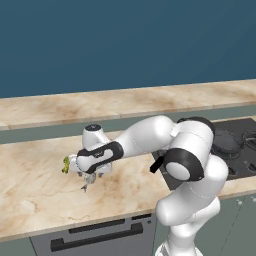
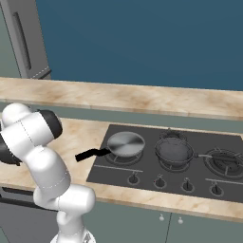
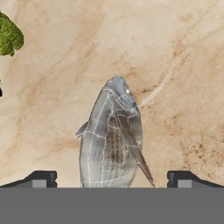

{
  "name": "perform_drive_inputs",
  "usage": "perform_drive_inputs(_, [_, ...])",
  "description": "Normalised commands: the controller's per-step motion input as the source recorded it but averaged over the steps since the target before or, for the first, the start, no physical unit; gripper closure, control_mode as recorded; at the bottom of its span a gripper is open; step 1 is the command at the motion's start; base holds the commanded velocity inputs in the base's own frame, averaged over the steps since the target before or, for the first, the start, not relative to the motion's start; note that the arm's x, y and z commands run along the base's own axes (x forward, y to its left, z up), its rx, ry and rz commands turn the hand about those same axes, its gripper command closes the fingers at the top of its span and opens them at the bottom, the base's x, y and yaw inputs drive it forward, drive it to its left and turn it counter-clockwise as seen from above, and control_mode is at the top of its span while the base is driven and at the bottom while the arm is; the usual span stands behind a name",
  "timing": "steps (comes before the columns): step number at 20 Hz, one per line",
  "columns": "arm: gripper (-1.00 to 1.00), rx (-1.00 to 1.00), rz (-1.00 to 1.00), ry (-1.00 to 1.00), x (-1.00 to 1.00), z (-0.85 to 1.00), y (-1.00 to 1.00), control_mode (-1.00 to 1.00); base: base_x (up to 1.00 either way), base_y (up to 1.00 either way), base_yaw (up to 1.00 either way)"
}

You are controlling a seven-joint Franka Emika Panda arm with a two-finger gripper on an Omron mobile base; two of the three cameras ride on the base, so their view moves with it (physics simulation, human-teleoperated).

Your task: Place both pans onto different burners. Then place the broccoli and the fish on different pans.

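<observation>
A silvery-grey fish (image 3: 113, 140) lies on the marble counter, head pointing away from the hand. My gripper (image 3: 111, 179) hovers just over it, open, one fingertip (image 3: 41, 178) on each side of its middle and nothing held. The green broccoli (image 3: 8, 37) sits on the counter a little beyond and to the left. In the left base view the gripper (image 1: 91, 175) points down at the fish (image 1: 85, 187), with the broccoli (image 1: 65, 165) beside the hand. A shiny silver pan (image 2: 126, 144) with a black handle rests on the left burner. A darker pan (image 2: 174, 151) rests on the middle burner.
The dark cooktop (image 2: 147, 178) lies to the right of the fish, with a bare burner (image 2: 225, 161) at its right end and knobs along its front. A raised marble ledge (image 1: 100, 102) runs behind the counter. A tall grey cabinet (image 2: 26, 38) stands at the far left.
</observation>
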Motion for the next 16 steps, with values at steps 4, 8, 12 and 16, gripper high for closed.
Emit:
perform_drive_inputs(4, [-1.00,0.00,0.00,0.00,0.02,-0.02,0.00,-1.00,0.00,0.00,0.00])
perform_drive_inputs(8, [-1.00,0.00,0.00,0.00,0.01,-0.04,0.00,-1.00,0.00,0.00,0.00])
perform_drive_inputs(12, [-1.00,0.00,0.00,0.00,0.00,-0.08,-0.04,-1.00,0.00,0.00,0.00])
perform_drive_inputs(16, [-1.00,0.00,0.00,0.00,0.00,-0.09,0.00,-1.00,0.00,0.00,0.00])
